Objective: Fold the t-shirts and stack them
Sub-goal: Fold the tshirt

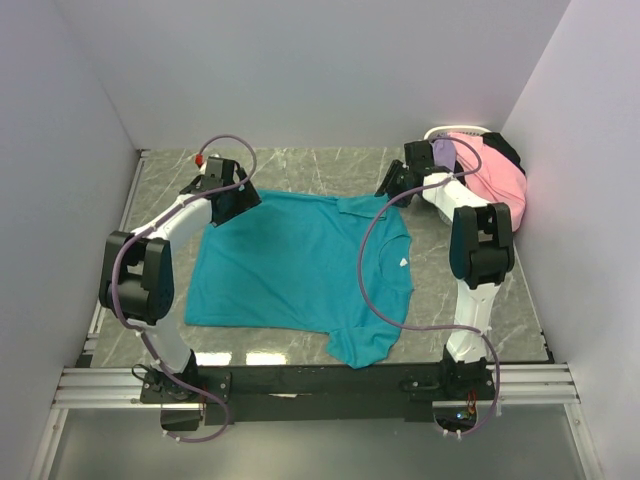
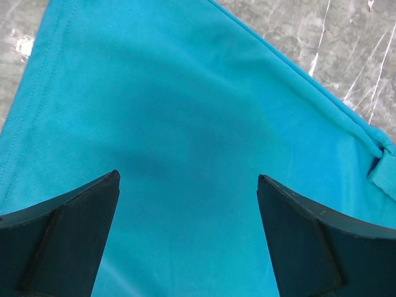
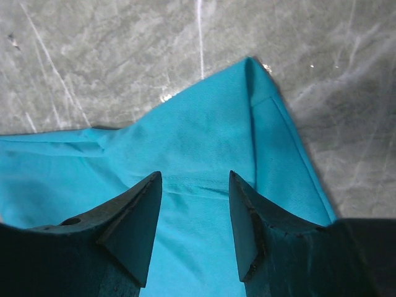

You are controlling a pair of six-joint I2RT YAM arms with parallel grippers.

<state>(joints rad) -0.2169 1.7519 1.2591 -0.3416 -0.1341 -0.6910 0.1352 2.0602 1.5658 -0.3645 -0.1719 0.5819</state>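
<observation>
A teal t-shirt (image 1: 300, 260) lies spread flat on the marble table (image 1: 330, 170), its collar toward the right. My left gripper (image 1: 240, 205) hovers over the shirt's far left corner, jaws wide open. In the left wrist view the left gripper (image 2: 187, 176) has only flat teal cloth (image 2: 185, 93) beneath it. My right gripper (image 1: 388, 190) is at the far right sleeve. In the right wrist view the right gripper (image 3: 195, 174) stands open, partly narrowed, and straddles the sleeve's hem seam (image 3: 204, 130). Pink (image 1: 495, 180), lavender (image 1: 445, 152) and black (image 1: 505, 148) t-shirts are heaped at the back right.
A white wire-rimmed basket (image 1: 440, 132) holds the heaped shirts in the back right corner. White walls close in the left, back and right. The near sleeve of the teal shirt reaches the black front rail (image 1: 300, 378).
</observation>
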